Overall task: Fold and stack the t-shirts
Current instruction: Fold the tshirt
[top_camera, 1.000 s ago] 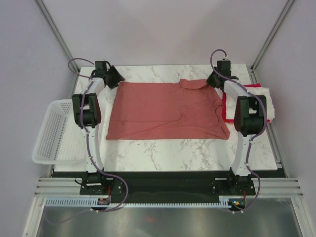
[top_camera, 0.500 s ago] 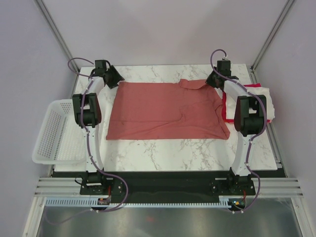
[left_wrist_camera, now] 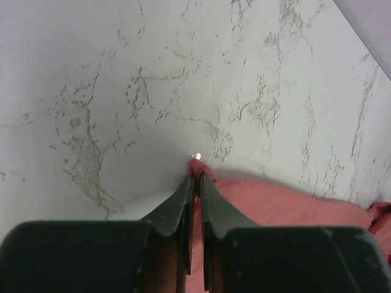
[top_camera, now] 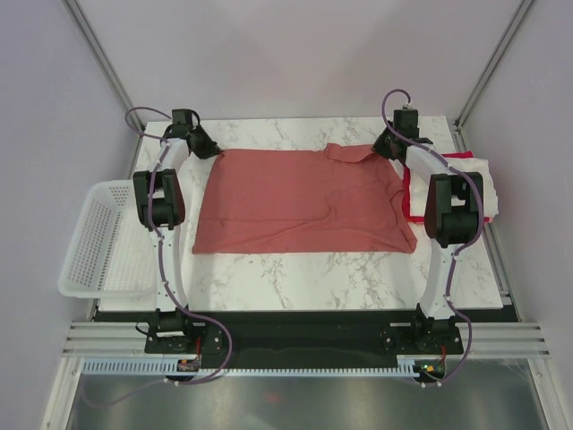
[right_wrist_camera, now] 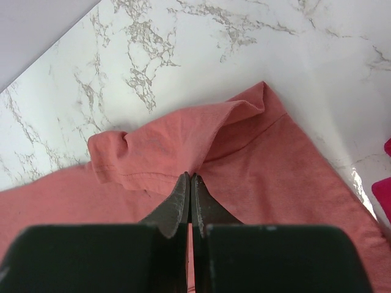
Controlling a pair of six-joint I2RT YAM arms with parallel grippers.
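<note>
Cloth fills the middle of the overhead view: we see the salmon-red t-shirt (top_camera: 304,202) spread nearly flat on the marble tabletop (top_camera: 304,278), with one sleeve bunched into a small fold at its upper right. The left tool (top_camera: 208,143) sits at the shirt's upper-left corner. In its wrist view the two dark fingers are pinched together on that corner, and a tip of red cloth pokes out just past them. The right tool (top_camera: 383,148) sits at the upper-right fold, and in its wrist view we find the fingers clamped on the cloth just below the rumpled sleeve (only a thin red line shows between them). Toward the right edge of the overhead view, partly behind the right arm, lie a cream-white shirt (top_camera: 479,170) and a magenta shirt (top_camera: 409,202), with the salmon shirt's right edge just beside them. A white mesh basket (top_camera: 94,242) stands at the left of the frame, on the left end of the tabletop.
</note>
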